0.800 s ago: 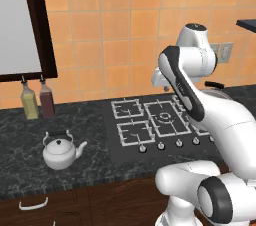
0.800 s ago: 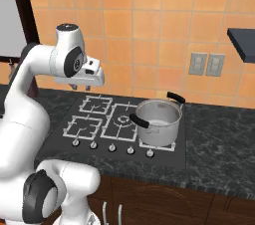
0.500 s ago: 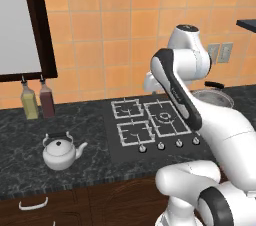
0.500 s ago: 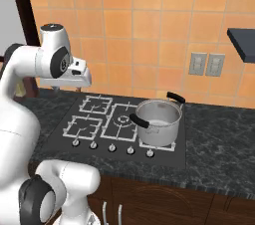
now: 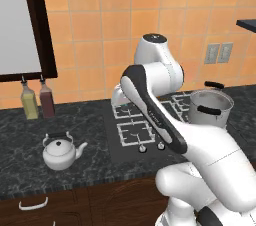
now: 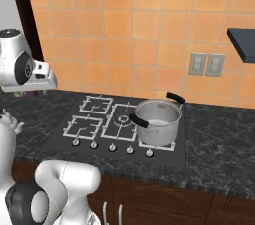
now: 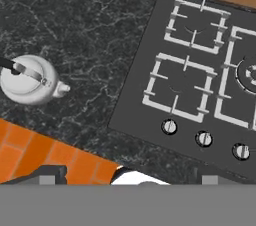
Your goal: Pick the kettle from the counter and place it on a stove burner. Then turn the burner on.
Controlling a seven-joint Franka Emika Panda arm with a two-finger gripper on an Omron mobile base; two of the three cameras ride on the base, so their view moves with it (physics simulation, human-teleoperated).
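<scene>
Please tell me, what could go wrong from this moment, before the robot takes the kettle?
1. The kettle has a thin arched handle; a grasp slightly off centre may slip or tip it.
2. Two bottles stand behind it on the counter; a wide approach might knock them.
3. The large pot stands on the cooktop's right side, so carrying the kettle to the back-left burner should stay away from it.

The gripper [image 5: 119,101] hangs high over the counter [image 5: 30,140], near the left edge of the cooktop [image 5: 131,142]. The kettle [image 5: 60,152] sits below, off to its left. 2 bottles [image 5: 37,100] stand farther left by the wall. The pot [image 5: 210,108] sits far right.
</scene>
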